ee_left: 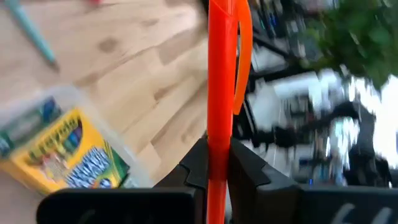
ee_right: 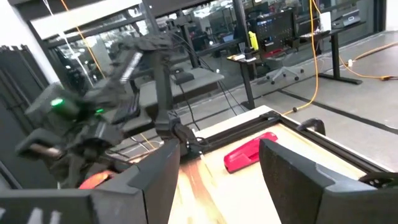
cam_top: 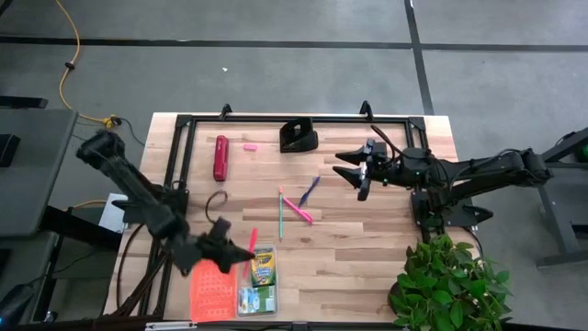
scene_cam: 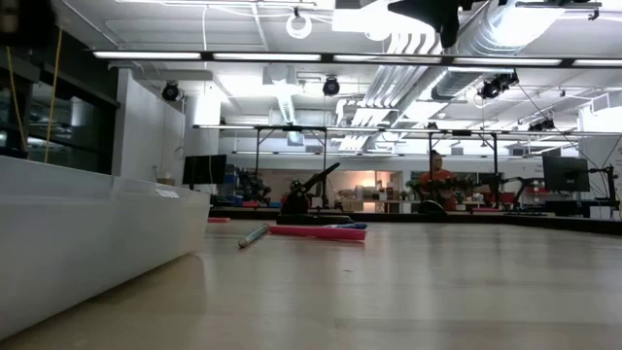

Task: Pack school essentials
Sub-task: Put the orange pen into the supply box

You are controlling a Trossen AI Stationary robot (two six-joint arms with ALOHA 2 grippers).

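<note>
While the left gripper hangs just beside the clear bin, its fingers pinch a red pen, held upright in the left wrist view. The bin sits at the table's near edge, and the crayon box and small green-and-white box lie inside it. An orange lid lies touching the bin, on the side away from the plant. The green pen, pink pen and blue pen lie loose on the table beyond the bin, toward the black block. The pink eraser lies well apart from the bin, near the red bar. The right gripper hovers well apart from the bin, beside the black block, fingers spread, holding nothing.
</note>
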